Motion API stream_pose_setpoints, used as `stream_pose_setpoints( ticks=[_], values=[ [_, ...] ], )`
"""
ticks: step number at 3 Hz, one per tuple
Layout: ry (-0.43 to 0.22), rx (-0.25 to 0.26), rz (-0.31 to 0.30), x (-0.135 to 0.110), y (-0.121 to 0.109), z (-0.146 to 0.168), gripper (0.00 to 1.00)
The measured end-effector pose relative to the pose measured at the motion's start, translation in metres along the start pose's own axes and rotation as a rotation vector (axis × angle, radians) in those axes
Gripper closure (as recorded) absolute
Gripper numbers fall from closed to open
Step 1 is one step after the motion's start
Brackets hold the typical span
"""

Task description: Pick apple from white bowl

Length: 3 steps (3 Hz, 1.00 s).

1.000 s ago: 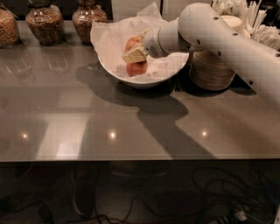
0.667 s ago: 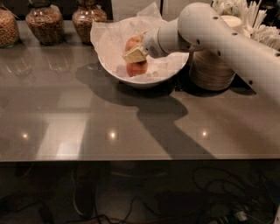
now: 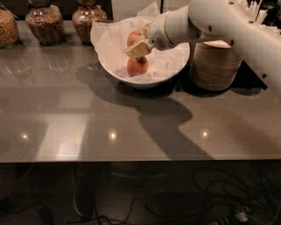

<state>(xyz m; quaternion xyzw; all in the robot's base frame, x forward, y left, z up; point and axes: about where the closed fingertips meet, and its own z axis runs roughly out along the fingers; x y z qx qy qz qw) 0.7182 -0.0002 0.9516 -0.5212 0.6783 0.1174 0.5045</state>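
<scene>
The white bowl (image 3: 178, 65), lined with crinkled tissue paper, stands at the back middle of the grey table. Two apples are in it. The paler red apple (image 3: 135, 36) sits higher, at the bowl's back left. My gripper (image 3: 138, 44) reaches in from the right and is shut on this apple, with a beige finger pad (image 3: 139, 48) across its front. The apple seems raised a little off the paper. The duller orange-red apple (image 3: 137, 67) lies loose just below the gripper in the bowl's bottom.
A stack of beige disposable bowls (image 3: 215, 66) stands right of the white bowl, under my arm. Three glass jars (image 3: 41, 22) of dry goods line the back left. White sticks (image 3: 252, 9) stand at the back right. The table's front edge (image 3: 131, 159) runs below.
The gripper and the paler apple have shifted slightly upward in the bowl. The orange-red apple has stayed in place.
</scene>
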Motion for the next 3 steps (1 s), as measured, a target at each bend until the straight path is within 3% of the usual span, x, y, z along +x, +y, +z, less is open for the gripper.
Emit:
stream_pose_setpoints(
  ticks=[1,3],
  values=[
    [-0.032,-0.039,-0.017,-0.005,0.007,-0.029,1.00],
    [-0.039,-0.129,0.019,0.022,0.034,-0.098,1.00]
  ],
)
